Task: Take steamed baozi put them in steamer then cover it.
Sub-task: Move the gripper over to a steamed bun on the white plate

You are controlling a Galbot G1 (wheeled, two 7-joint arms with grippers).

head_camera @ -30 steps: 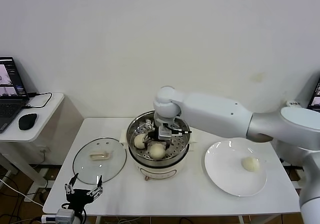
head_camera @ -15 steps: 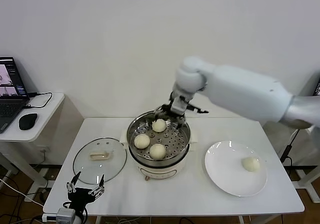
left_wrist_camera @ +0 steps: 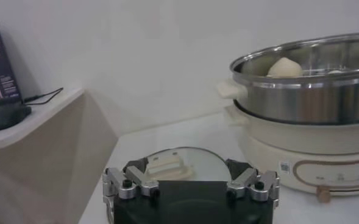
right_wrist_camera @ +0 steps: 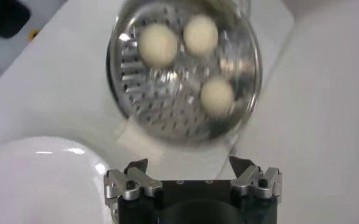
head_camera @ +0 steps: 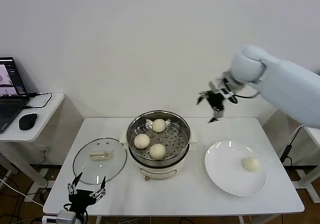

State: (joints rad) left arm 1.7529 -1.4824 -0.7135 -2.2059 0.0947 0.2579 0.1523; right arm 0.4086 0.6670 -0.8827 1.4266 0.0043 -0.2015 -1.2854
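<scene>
My right gripper (head_camera: 216, 104), spread empty, has left the steamer (head_camera: 158, 134); a third baozi (head_camera: 159, 125) now sits inside.

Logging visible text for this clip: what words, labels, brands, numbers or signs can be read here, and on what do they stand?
None can be read.
Small dark label on the front of the steamer base: too small to read.
Laptop screen on the side desk: shows windows, any text too small to read.
The cover, the plate and the baozi on it carry no markings.
</scene>
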